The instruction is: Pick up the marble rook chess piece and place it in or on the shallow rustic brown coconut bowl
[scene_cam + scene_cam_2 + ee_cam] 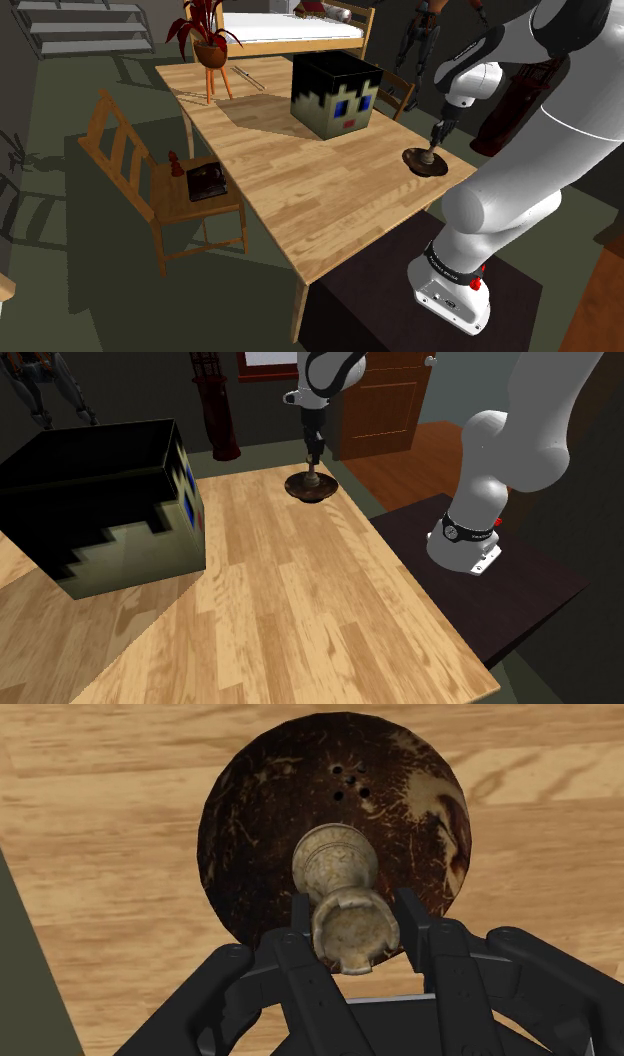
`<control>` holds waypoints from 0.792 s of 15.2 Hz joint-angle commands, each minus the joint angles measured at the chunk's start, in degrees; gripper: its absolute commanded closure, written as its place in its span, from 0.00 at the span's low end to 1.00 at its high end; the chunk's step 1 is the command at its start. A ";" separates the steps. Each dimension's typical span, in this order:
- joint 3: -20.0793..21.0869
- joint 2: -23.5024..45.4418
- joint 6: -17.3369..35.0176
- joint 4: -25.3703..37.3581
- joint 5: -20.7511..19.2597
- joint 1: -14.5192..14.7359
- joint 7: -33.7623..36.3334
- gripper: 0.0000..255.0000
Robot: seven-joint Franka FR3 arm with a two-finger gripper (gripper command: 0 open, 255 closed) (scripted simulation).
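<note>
Near the corner of the wooden table [300,200] on the edge that faces the stand [500,290], the shallow dark-brown coconut bowl [250,834] sits flat on the planks, its inside mottled and marked with a small cluster of holes. The marble rook [345,899], a pale beige veined piece, stands upright over the middle of the bowl with its wide base down inside the rim; whether the base touches the bowl's floor cannot be told. The black gripper [352,912] hangs straight above it, pointing down, and its two fingers [300,919] press against opposite sides of the rook's notched top, so the piece is clasped between them. In the shoulder view the gripper [437,135], rook [430,152] and bowl [425,164] line up one under the other, and the second exterior view shows the same stack: gripper [313,447], rook [312,474], bowl [309,490]. Farther in from that corner, well apart from the bowl, a large blocky pixel-face cube [336,95] rests on the table. A wooden chair [130,160] stands beside the table's long far edge.
</note>
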 commanded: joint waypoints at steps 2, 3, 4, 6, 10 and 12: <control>0.00 0.02 0.02 0.00 0.01 0.00 -0.01 1.00; 0.00 0.02 0.02 0.00 0.01 0.00 -0.01 1.00; 0.00 0.02 0.02 0.00 0.01 0.00 -0.01 0.00; 0.00 0.02 0.02 0.00 0.01 0.00 -0.01 0.00; 0.13 -1.40 -1.99 0.80 -0.92 -0.04 0.69 0.00; 0.50 -3.94 -6.04 2.63 -2.42 -0.11 1.84 0.00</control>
